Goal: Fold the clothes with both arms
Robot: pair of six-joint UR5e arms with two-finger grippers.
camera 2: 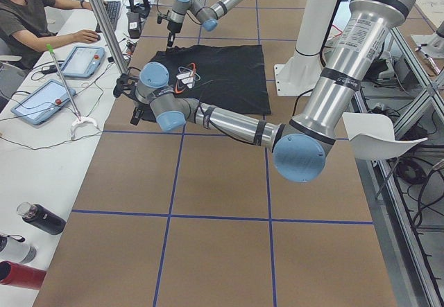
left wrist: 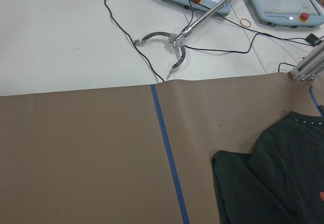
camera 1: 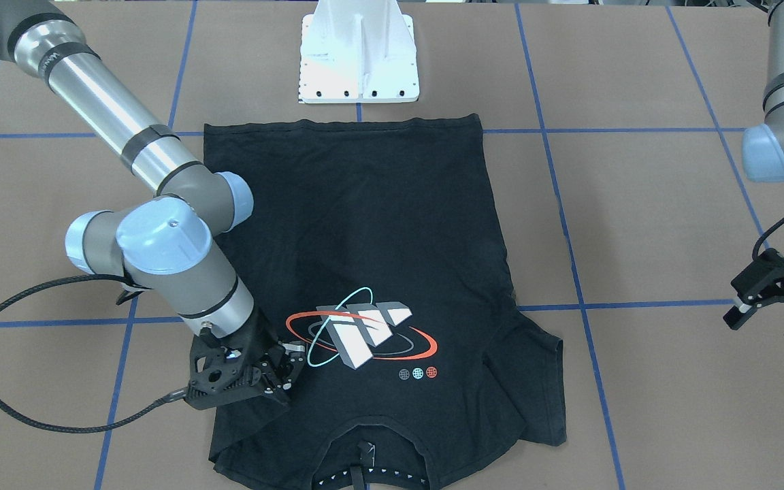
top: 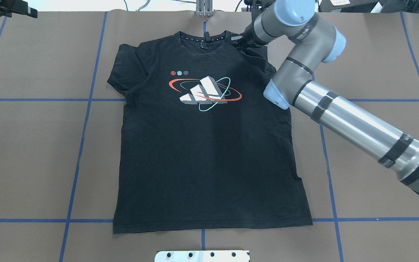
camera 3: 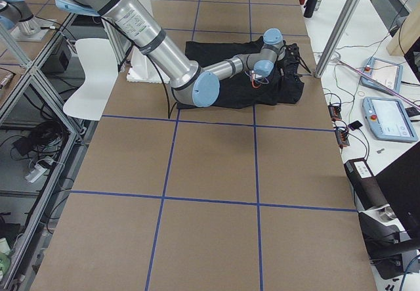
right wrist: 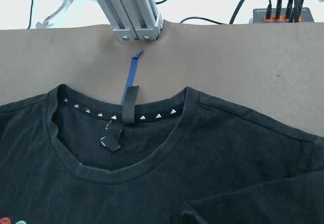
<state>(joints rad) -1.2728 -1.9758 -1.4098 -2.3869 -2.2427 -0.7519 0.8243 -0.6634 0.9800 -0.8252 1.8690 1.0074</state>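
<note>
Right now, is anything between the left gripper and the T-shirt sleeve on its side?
Nothing visible: only bare table and a blue tape line lie between the left gripper and the T-shirt sleeve.

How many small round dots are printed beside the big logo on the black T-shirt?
3, in a row on the T-shirt between logo and collar: a red dot, a teal dot, a grey dot. None seems hidden.

Brown, blue-taped table (top: pixel 31 145) bears a spread black T-shirt (top: pixel 209 163).
</note>
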